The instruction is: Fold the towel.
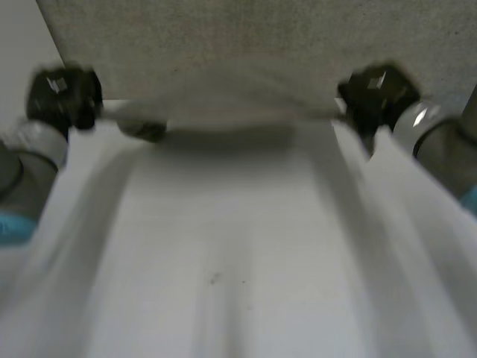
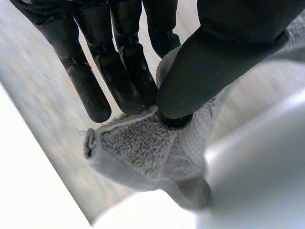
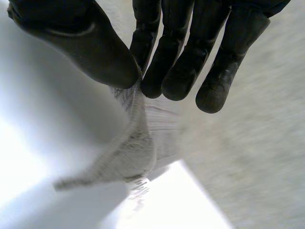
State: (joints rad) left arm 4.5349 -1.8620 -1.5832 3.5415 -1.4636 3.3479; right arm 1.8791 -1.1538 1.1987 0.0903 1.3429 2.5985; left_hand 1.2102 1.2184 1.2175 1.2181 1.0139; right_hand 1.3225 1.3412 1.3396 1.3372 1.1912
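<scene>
The towel (image 1: 223, 246) is lifted between both hands and stretches between them in a blurred grey band. The background (image 1: 246, 45) looks grey and speckled beyond the hands. My left hand (image 1: 63, 97) pinches one corner (image 2: 138, 148) of grey terry (image 1: 141, 123) between its thumb (image 2: 214, 62) and straight fingers (image 2: 119, 71). That corner sticks out beside the hand. My right hand (image 1: 376, 93) pinches the other corner (image 3: 138, 143) between its thumb (image 3: 86, 43) and fingertips (image 3: 181, 71). The towel's edge (image 1: 238, 123) sags slightly between the two hands.
A strip of white shows at the far left, beside the grey background. In the left wrist view, white table (image 2: 28, 191) lies beside the pinched corner. Both forearms flank the lifted cloth.
</scene>
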